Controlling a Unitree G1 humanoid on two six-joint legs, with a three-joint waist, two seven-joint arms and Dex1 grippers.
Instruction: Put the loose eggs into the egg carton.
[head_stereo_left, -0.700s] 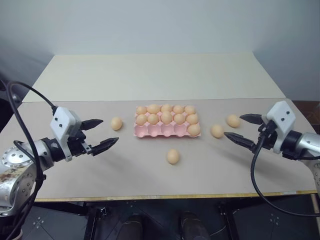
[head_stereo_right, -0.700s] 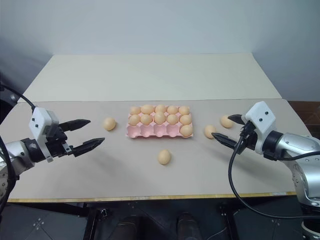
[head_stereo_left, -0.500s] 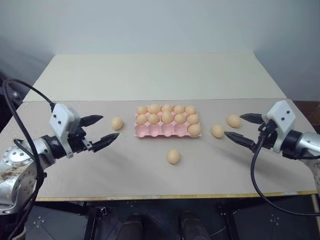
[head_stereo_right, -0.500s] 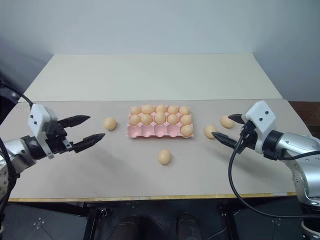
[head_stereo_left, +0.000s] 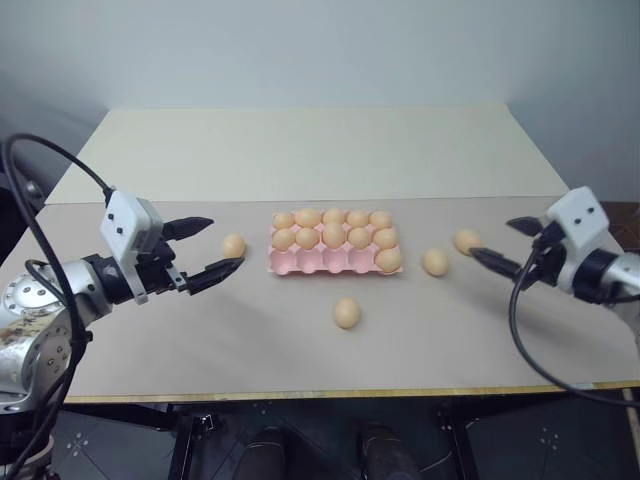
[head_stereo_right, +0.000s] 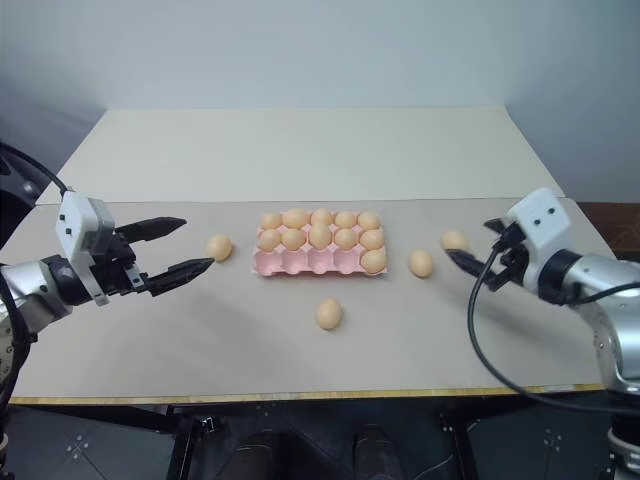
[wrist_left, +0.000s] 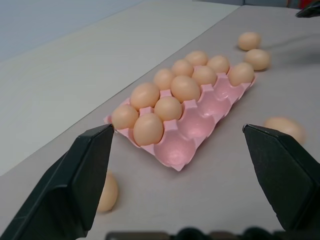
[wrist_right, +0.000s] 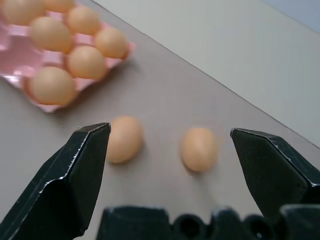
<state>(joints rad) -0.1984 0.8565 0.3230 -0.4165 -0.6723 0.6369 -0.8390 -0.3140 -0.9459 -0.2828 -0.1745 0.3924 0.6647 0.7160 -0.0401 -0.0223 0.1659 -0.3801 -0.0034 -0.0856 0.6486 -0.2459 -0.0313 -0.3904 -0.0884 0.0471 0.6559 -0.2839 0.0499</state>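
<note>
A long table with a matte beige-grey top (head_stereo_left: 250, 350) runs across the foreground, its near edge trimmed in pale wood; a second, cream-coloured tabletop (head_stereo_left: 300, 150) butts against its far side, and behind that rises a plain pale grey-blue wall (head_stereo_left: 320, 50). The floor below the near edge is dark.

The left gripper (head_stereo_left: 212, 246), with two black tapered fingers on a white and black wrist block, hovers above the table with its fingers spread wide and nothing between them. Just beyond its fingertips lies one smooth tan-orange loose egg (head_stereo_left: 234, 246), close to the lower finger's tip but not touching it. Further along the same line sits the flat pale pink egg carton (head_stereo_left: 300, 264), lidless, with three rows of five round cups. Its two far rows are full of eggs; the near row holds a single egg (head_stereo_left: 388, 260) in the cup at the end towards the right gripper, and its other four cups are bare.

The right gripper (head_stereo_left: 497, 246) likewise hangs over the table with its black fingers wide apart and empty. Two loose eggs lie just ahead of its fingertips: one (head_stereo_left: 466, 241) nearer the upper finger, the other (head_stereo_left: 434, 262) further on, beside the carton's end. A fourth loose egg (head_stereo_left: 346, 313) rests on the table in front of the carton, between the two grippers and well apart from both.
</note>
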